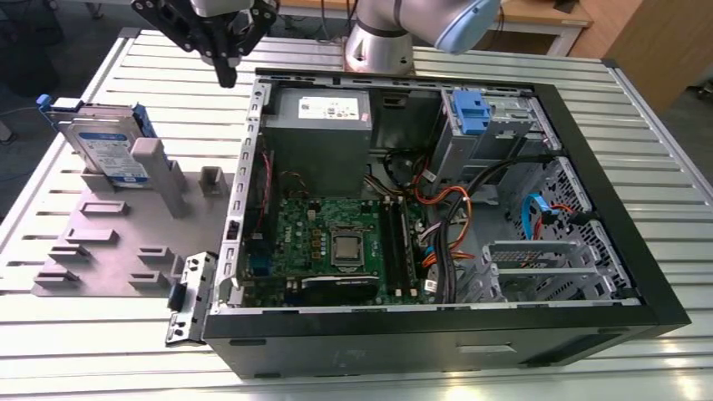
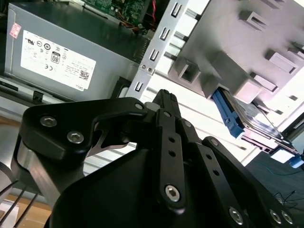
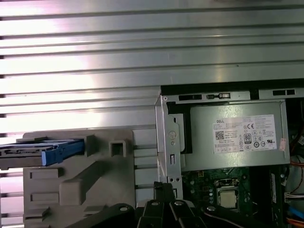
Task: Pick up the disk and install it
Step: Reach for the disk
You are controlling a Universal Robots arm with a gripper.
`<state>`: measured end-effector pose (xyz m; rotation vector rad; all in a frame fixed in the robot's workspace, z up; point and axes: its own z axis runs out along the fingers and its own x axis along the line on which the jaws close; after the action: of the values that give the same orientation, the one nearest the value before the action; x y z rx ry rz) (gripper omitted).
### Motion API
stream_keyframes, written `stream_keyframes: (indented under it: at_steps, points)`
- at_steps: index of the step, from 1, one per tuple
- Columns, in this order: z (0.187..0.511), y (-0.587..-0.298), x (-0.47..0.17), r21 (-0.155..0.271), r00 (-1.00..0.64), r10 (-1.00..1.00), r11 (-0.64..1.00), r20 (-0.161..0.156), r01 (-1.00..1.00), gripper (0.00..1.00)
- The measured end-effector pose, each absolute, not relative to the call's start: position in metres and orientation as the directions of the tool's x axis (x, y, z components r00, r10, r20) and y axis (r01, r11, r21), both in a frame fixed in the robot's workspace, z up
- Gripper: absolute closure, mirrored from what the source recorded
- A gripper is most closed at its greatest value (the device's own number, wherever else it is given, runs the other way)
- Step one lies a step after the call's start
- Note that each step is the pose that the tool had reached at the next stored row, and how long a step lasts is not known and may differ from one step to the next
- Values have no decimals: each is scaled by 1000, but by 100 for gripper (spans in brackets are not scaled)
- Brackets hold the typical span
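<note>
While the black gripper (image 1: 227, 77) hangs closed and empty, the flat silver-metal disk (image 1: 106, 146) with blue plastic rails stands on edge in a grey fixture (image 1: 123, 225) on the slatted tabletop (image 1: 112, 351). It is likely rigid, weighty and shock-sensitive, so grip its flat faces.

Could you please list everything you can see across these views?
disk: one, silver with blue rails, upright in fixture
fixture: one, grey, exterior view's left of case
computer case: one, black, open, mid-table
power supply: one, grey, inside case
motherboard: one, green, inside case
drive cage: one, grey with blue bracket, inside case
table: one, silver slatted, beneath everything
arm: one, silver, beyond case
gripper: one, black, fingers shut, empty, above table near case
</note>
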<state>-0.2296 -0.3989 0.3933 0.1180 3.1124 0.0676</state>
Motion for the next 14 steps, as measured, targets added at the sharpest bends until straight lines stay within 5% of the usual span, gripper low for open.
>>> stream_keyframes:
  at_steps: [14]
  points:
    - [393, -399, -258, 44, -997, 76, 996, -25, 75, 89]
